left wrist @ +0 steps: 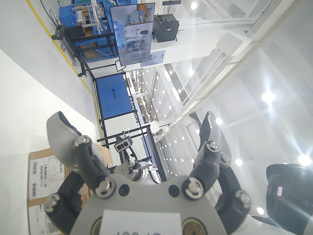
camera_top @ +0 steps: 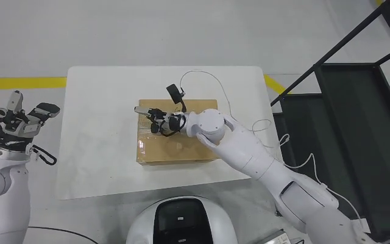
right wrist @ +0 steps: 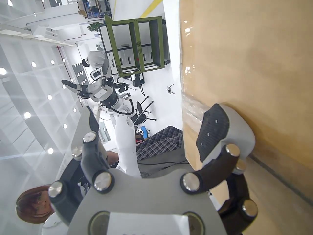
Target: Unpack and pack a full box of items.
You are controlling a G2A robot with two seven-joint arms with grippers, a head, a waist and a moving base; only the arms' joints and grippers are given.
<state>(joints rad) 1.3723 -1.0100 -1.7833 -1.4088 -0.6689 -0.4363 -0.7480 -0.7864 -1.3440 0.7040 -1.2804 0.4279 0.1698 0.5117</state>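
The cardboard box (camera_top: 178, 150) sits about the middle of the white tabletop (camera_top: 97, 152), with bare surface between it and every edge. Its flaps are shut, and clear tape (right wrist: 189, 103) runs across the seam and over one edge. The left wrist view shows white printed labels (left wrist: 45, 170) on one of its side faces. The right gripper (camera_top: 150, 119) hangs over the lid, on the half nearer the tabletop's left edge and toward the box's far corner there. Its jaws are spread wide with nothing between them. One ribbed black pad (right wrist: 214, 133) lies close against the cardboard by the taped edge, and whether it touches cannot be told. The left gripper (camera_top: 29, 107) is held off the table, beyond its left edge and well apart from the box, tilted upward toward the room with its jaws likewise parted and empty. A yellow floor line (camera_top: 30, 82) runs behind the table's far edge, and a dark metal frame (camera_top: 341, 110) stands past its right edge.
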